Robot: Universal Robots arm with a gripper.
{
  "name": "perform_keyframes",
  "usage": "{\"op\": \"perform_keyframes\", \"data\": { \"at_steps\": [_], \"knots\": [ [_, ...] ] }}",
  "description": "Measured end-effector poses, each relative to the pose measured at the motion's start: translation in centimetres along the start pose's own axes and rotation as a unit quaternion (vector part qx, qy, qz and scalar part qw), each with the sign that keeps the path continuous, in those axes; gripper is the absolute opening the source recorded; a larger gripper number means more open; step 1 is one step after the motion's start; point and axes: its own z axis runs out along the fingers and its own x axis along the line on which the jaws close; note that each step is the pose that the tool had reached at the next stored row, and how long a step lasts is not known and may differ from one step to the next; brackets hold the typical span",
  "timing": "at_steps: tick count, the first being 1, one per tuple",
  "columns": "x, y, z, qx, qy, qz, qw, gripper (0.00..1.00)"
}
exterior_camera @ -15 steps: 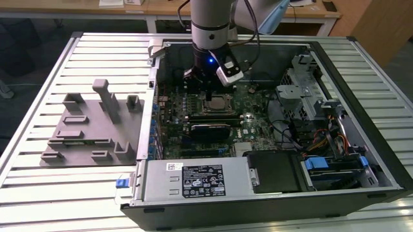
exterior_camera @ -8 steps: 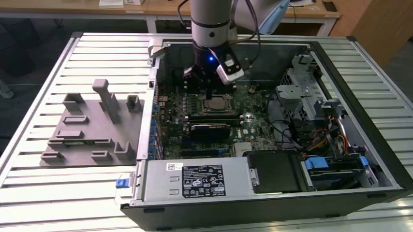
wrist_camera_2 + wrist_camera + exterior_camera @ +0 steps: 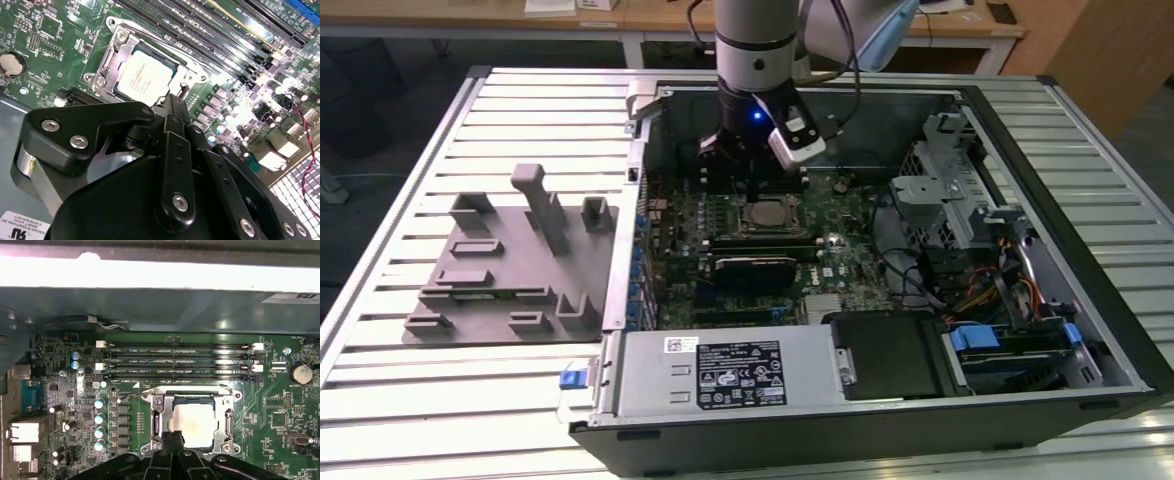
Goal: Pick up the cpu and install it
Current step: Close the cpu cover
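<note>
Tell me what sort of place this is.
Probably a robotics lab or workshop bench: an open black computer case lies on a ribbed metal table, a grey plastic fixture with upright blocks beside it, wooden desks behind.

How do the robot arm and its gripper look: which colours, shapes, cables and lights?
The arm is a silver-grey tube with a black wrist that bears a small blue light and a grey box. A black cable hangs beside it. The gripper is black, of jointed bars with silver screws.
</note>
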Motion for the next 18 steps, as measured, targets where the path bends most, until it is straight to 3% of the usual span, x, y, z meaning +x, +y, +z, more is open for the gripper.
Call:
{"op": "perform_keyframes", "data": {
  "at_steps": [8,18],
  "knots": [
    [-0.07,0.0,-0.08,0.0001,0.0001,0.0,1.0,0.11],
    [-1.17,0.01,-0.03,0.0,0.0,0.0,1.0,0.11]
  ]
}}
